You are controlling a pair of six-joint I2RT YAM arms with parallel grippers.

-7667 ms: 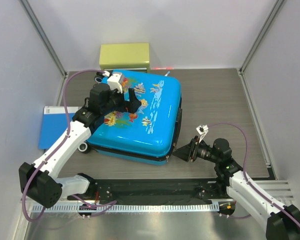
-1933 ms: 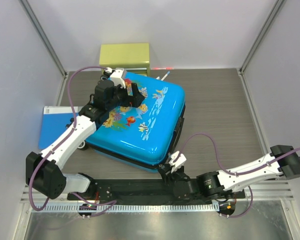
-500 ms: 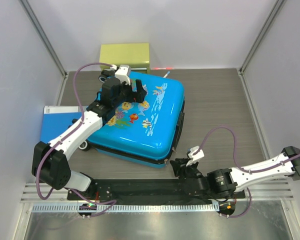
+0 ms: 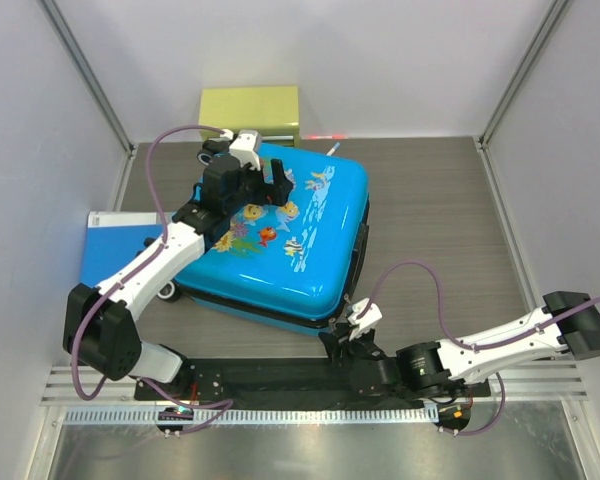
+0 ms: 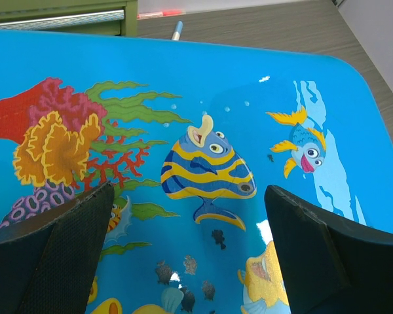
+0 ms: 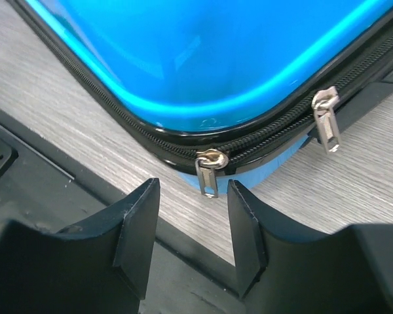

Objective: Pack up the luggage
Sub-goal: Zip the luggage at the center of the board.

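Seemingly late-stage: bright-blue hard-shell suitcase with fish-and-coral print [image 4: 280, 240] lies flat, lid down, on grey wood-grain bench [image 4: 430, 220]; two metal zip pulls [image 6: 208, 171] sit apart at its near corner, so zipping looks unfinished; right claw [image 6: 191, 188] parted, empty, just short of one pull; left claw [image 4: 265, 180] wide open over lid.

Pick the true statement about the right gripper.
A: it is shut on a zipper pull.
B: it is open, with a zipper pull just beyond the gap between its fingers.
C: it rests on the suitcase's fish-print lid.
B: the right wrist view shows the right gripper open at the near corner of the luggage, with a zipper pull hanging just beyond the gap, ungripped.
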